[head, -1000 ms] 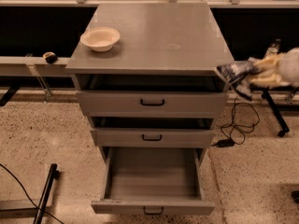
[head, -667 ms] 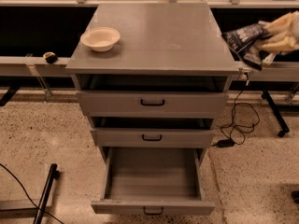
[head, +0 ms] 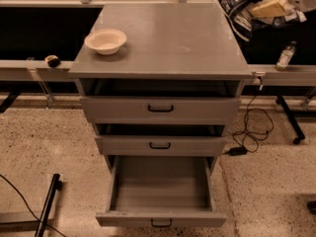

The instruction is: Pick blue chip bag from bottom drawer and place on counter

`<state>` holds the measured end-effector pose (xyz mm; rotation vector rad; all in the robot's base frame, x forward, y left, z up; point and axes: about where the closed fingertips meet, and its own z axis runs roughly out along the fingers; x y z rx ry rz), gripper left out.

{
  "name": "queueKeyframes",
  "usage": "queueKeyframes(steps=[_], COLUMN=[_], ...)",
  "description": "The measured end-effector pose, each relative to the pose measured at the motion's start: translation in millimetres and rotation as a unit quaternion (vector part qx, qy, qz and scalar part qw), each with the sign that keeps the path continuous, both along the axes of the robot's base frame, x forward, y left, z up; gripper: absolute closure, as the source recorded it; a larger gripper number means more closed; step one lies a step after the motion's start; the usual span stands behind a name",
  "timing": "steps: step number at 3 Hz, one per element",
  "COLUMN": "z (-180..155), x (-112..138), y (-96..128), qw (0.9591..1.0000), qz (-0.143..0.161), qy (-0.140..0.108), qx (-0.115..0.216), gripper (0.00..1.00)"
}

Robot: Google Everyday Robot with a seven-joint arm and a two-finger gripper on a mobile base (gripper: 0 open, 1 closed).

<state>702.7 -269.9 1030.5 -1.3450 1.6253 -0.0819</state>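
Blue chip bag in gripper, right of counter; bottom drawer open.

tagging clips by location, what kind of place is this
Probably a robot lab or workshop: a grey metal drawer cabinet on speckled floor, a loose cable beside it, and the gripper at upper right holding a chip bag.

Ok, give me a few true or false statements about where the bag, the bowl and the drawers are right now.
1. The bottom drawer is pulled out and has nothing in it. True.
2. The blue chip bag lies on the counter. False: the tool holds it in the air beside the counter's far right corner.
3. The bowl sits on the counter. True.
4. All three drawers are pushed shut. False: the bottom drawer is pulled out.
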Motion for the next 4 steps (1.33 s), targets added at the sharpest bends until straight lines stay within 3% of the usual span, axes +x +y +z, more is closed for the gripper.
queueKeyframes(steps=[1,2,3,4], z=[-0.1,-13.9,-25.3,-38.1], x=[24.3,47.8,71.0,88.5], y=[29.0,59.3,70.4,76.5], qw=[0.9974,0.9921,0.9863,0.9791], qz=[-0.040,-0.070,-0.103,-0.121], qy=[0.023,0.043,0.055,0.071], qx=[0.056,0.095,0.117,0.147], gripper=[1.00,1.00,1.00,0.84])
